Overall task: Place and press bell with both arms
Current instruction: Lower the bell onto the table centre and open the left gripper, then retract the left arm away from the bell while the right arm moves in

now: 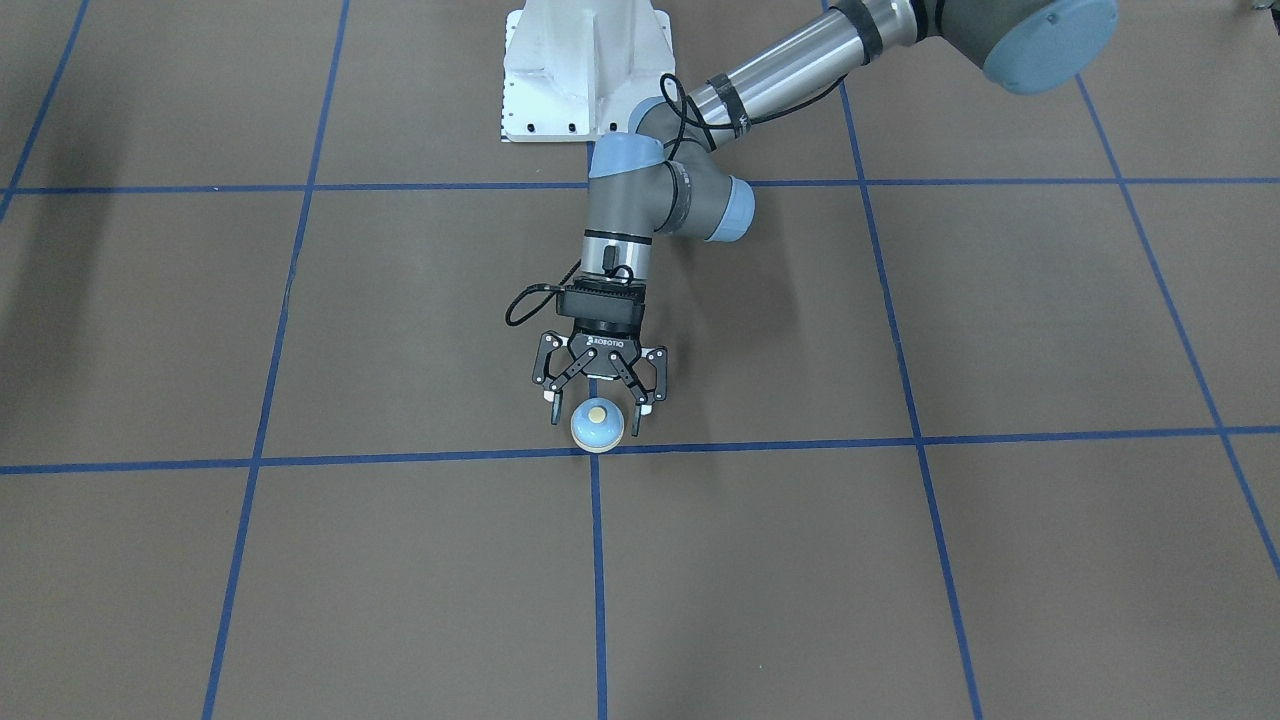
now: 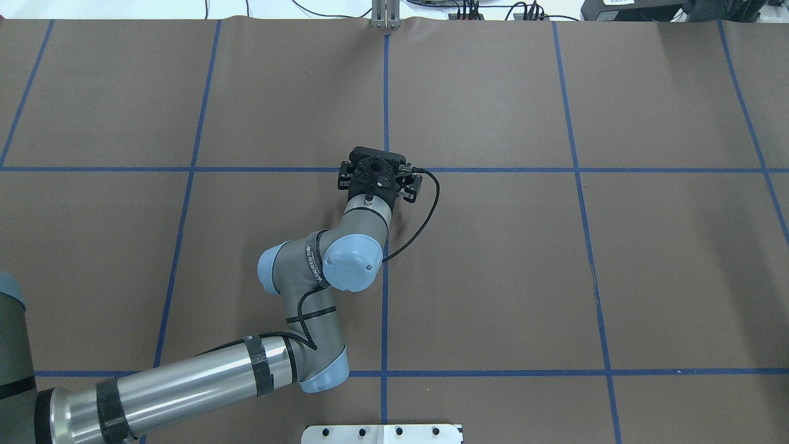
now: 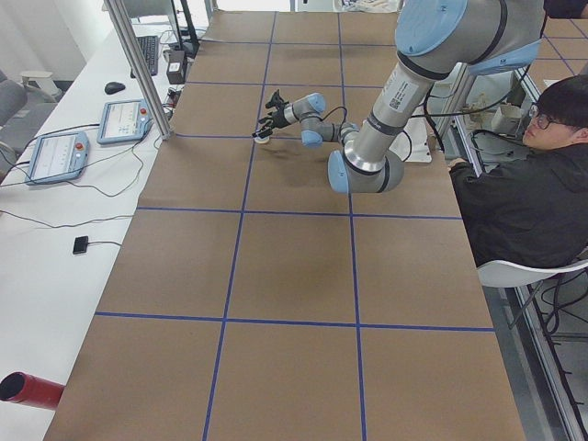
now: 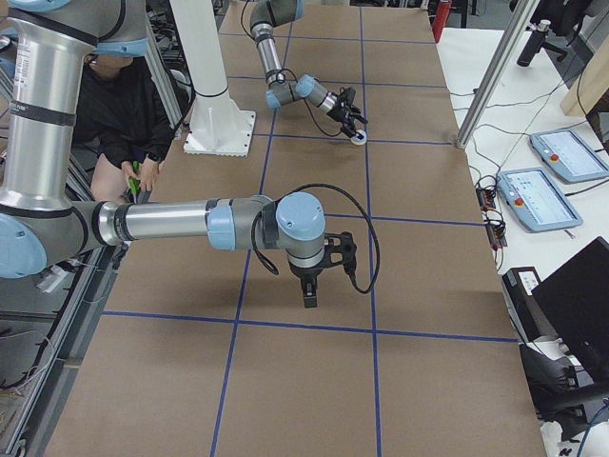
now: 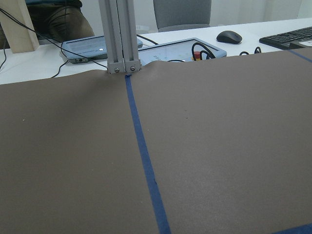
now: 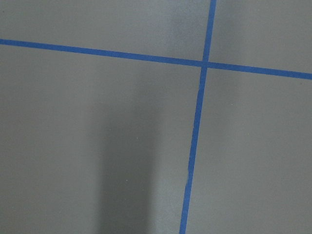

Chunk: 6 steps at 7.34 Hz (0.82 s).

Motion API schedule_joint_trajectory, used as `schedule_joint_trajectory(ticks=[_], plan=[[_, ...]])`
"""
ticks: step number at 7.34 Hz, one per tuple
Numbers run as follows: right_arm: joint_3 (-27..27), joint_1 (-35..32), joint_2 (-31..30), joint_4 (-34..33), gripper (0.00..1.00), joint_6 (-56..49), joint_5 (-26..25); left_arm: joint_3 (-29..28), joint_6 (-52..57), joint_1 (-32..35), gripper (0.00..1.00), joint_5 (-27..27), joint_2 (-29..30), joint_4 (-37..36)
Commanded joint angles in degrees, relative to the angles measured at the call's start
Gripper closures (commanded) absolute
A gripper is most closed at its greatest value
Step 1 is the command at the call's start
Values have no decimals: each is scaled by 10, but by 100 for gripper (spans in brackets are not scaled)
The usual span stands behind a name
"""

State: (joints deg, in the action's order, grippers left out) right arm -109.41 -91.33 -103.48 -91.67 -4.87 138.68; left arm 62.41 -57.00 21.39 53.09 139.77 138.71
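The light-blue bell (image 1: 598,427) with its cream button stands upright on the brown table, by a crossing of blue tape lines. My left gripper (image 1: 597,410) hangs open over it, a dark fingertip on each side and a gap to the dome. From overhead the left gripper (image 2: 377,176) hides the bell. The side views show the bell (image 3: 262,139) (image 4: 360,137) small and far off. My right gripper (image 4: 309,295) points down above bare table, well away from the bell; it is open. Neither wrist view shows fingers or the bell.
The white pedestal (image 1: 585,70) stands behind the left arm. An aluminium post (image 5: 119,36) and tablets (image 5: 180,48) sit at the table's far edge. A seated person (image 3: 524,175) is beside the robot. A red cylinder (image 3: 28,390) lies on the side bench.
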Motion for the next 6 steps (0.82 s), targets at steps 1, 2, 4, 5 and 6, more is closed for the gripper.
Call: schedule_joint_trajectory(ticks=[1, 2, 4, 5, 6], plan=[[11, 0, -8, 0, 0, -3, 3, 13, -3, 34, 0, 57, -1, 5], [11, -1, -7, 16, 0, 0, 4, 17, 2, 64, 0, 98, -2, -1], [9, 0, 33, 24, 0, 36, 7, 44, 35, 154, 0, 245, -27, -77], [12, 22, 65, 22, 0, 76, 8, 64, 64, 191, 0, 290, -57, -91], [16, 46, 108, 21, 0, 119, 4, 66, 75, 237, 0, 363, -81, -92]])
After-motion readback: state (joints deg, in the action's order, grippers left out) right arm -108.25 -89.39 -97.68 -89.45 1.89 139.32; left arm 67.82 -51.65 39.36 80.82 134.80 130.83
